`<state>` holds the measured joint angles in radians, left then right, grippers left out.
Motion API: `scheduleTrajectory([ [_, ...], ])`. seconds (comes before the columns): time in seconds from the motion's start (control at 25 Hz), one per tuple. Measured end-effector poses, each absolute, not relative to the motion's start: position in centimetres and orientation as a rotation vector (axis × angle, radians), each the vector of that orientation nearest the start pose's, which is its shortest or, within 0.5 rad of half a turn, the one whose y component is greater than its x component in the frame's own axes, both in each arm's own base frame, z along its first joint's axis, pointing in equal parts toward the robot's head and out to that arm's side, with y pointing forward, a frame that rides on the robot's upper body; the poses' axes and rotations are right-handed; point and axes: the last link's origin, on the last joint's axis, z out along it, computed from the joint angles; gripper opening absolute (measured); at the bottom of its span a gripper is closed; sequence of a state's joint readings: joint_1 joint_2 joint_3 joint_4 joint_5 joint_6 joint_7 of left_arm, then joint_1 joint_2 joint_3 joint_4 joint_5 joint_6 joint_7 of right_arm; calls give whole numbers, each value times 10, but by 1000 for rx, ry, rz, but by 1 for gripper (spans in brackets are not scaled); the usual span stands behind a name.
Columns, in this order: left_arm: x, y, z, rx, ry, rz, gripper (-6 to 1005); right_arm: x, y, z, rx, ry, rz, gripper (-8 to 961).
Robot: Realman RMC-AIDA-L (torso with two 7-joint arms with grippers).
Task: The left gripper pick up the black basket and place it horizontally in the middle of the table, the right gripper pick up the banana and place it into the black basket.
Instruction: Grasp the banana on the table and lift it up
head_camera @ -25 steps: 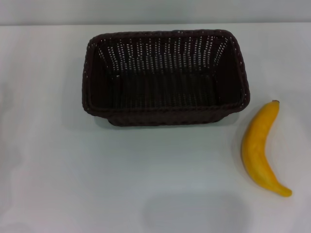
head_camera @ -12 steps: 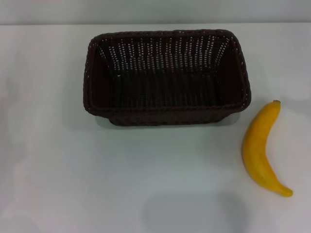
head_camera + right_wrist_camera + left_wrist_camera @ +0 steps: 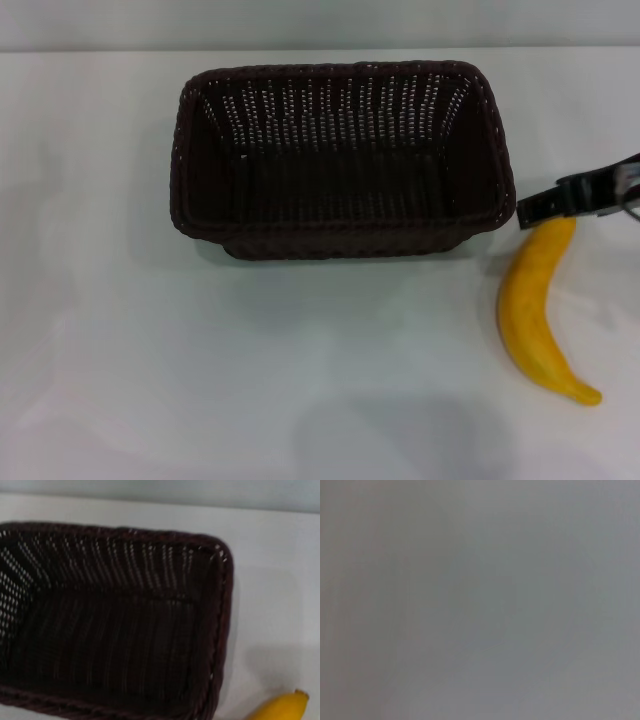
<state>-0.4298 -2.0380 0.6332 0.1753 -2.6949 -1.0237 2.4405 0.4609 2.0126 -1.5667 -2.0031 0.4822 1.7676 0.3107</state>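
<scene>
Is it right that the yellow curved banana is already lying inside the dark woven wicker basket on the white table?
Not quite: the yellow curved banana lies on the white table, to the right of the dark woven wicker basket, not inside it. The head view shows this.

Even, bright overhead light is washing the surface (image 3: pixel 120 380), leaving faint grey shadows at lower centre. The left wrist view is showing only featureless grey blur; the right wrist view is looking soft.
</scene>
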Motion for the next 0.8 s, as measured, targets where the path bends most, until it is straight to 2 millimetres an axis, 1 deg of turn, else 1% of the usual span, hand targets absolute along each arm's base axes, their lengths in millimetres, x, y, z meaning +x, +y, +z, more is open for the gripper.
scheduleTrajectory([
  [0.16,-399,339,93,-1040,-911,-940,726,109,299,38,-2047,1370,-287,827],
  [0.24,-398,339,92,-1046,-910,-938,726,109,299,27,-2037,1384,-323,827],
  [0.4,-396,344,90,-1082,-900,-902,726,115,300,8,-2015,1434,-361,827],
  [0.64,-393,351,86,-1137,-895,-855,726,129,305,-4,-1983,1478,-436,826],
  [0.8,-393,352,84,-1146,-899,-848,726,129,308,-7,-1985,1482,-448,826],
])
